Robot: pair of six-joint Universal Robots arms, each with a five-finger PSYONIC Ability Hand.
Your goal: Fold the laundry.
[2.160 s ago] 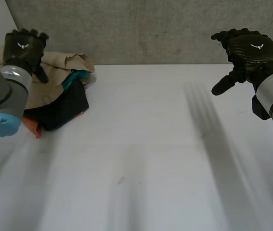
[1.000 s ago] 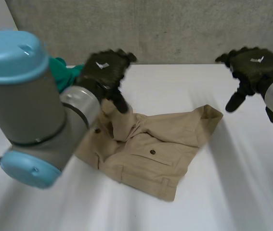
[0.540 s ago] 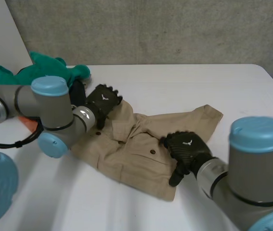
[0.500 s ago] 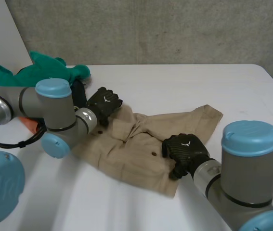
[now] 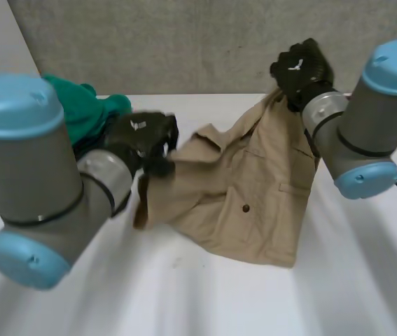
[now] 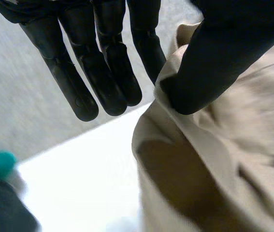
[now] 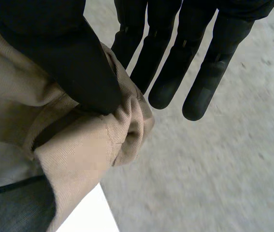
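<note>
Holding the tan cloth up between them, both hands have it pinched tight. The left hand nips one edge between its thumb and a finger, and its other fingers stick out straight. The right hand does the same at a far corner, with the cloth bunched up under its thumb. The cloth hangs over the white table, and its bottom edge seems to touch the table top. The right hand is high up, close to the back wall. The left hand is lower and sits just beside the pile of green clothes. So the top edge of the cloth goes uphill from the left hand to the right hand, and its long way runs side to side between them. No hand has to reach for it, because each one already has a bit. To fold it, I think the cloth must lie flat first. The high right hand would need to come down level with the left, and both would pull apart to make it smooth.
</note>
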